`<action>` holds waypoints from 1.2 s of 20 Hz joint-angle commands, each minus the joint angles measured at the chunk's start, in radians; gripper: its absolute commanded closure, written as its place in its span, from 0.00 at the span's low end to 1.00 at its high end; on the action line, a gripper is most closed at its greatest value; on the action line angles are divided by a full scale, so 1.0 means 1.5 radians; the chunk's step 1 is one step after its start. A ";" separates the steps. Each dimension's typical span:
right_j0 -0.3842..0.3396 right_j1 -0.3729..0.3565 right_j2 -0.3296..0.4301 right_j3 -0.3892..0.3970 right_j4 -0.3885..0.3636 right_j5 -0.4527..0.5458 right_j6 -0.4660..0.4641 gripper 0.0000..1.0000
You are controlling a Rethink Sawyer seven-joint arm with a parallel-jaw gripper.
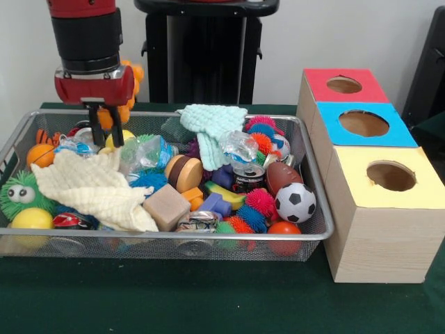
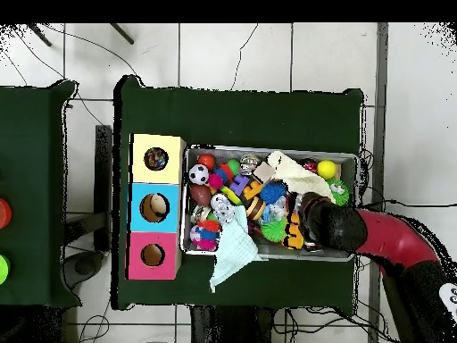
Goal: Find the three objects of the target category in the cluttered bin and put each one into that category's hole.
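Note:
The silver wire-mesh bin (image 1: 208, 236) is full of mixed toys; it also shows in the overhead view (image 2: 268, 150). My gripper (image 1: 105, 129) hangs over the bin's far left corner with its two black fingers (image 1: 92, 125) apart, tips down by an orange toy and a yellow ball; from overhead it is at the bin's right part (image 2: 308, 219). No printed multicoloured rag shows clearly in the bin. The yellow-topped box (image 1: 417, 184) stands right of the bin, its round hole (image 1: 391, 176) showing tan wood inside. From overhead something multicoloured shows inside that hole (image 2: 156, 159).
A cream knitted cloth (image 1: 94, 188) lies over the bin's left part. A mint-green knitted cloth (image 1: 212, 125) drapes over the far rim. A blue-topped box (image 1: 361, 124) and a red-topped box (image 1: 344, 85) stand behind the yellow one. A soccer ball (image 1: 295, 202) sits at the front right.

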 commanded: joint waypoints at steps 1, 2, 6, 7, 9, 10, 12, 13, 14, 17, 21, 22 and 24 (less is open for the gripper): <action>0.010 0.014 0.060 -0.069 -0.004 0.077 -0.082 0.00; 0.007 0.014 0.063 -0.062 -0.001 0.072 -0.075 0.00; 0.016 0.028 0.063 -0.088 0.008 0.097 -0.068 0.00; 0.018 0.030 0.064 -0.092 0.009 0.100 -0.067 0.00; 0.020 0.030 0.067 -0.100 0.015 0.109 -0.064 0.00; 0.021 0.033 0.068 -0.104 0.017 0.113 -0.063 0.00; 0.025 0.039 0.066 -0.111 0.014 0.110 -0.059 0.00; 0.027 0.045 0.065 -0.114 0.013 0.110 -0.060 0.00; 0.028 0.047 0.064 -0.114 0.011 0.106 -0.057 0.00; 0.030 0.055 0.058 -0.116 0.002 0.092 -0.053 0.00; 0.031 0.075 0.056 -0.138 0.003 0.099 -0.060 0.00; 0.031 0.074 0.055 -0.137 0.002 0.098 -0.061 0.00; 0.034 0.073 0.053 -0.139 -0.001 0.098 -0.063 0.00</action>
